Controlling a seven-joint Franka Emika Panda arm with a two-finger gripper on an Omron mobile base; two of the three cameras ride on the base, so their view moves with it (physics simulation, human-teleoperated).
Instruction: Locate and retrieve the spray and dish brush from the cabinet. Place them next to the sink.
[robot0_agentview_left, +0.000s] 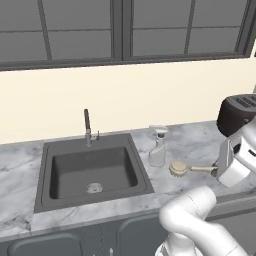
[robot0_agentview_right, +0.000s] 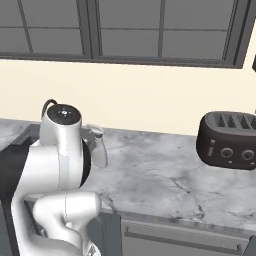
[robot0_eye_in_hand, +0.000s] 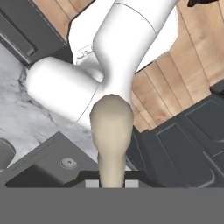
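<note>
The spray (robot0_agentview_left: 157, 148), a pale see-through bottle with a trigger head, stands upright on the white marble counter (robot0_agentview_left: 195, 142) just right of the sink (robot0_agentview_left: 91, 172). In the right base view the spray (robot0_agentview_right: 100, 148) is partly hidden behind my arm. The dish brush (robot0_agentview_left: 178, 169) lies level and low over the marble, right of the spray, round head toward the sink. My gripper (robot0_agentview_left: 216, 171) is shut on the end of its tan handle. In the hand view the dish brush (robot0_eye_in_hand: 111, 131) runs up from my gripper (robot0_eye_in_hand: 111, 184). The cabinet is under the counter.
A dark toaster (robot0_agentview_left: 237, 114) sits at the back right of the counter, also seen as the toaster (robot0_agentview_right: 228, 140) in the right base view. The slim faucet (robot0_agentview_left: 87, 127) rises behind the basin. Windows line the wall above. Low dark cupboards (robot0_agentview_right: 175, 237) run under the counter.
</note>
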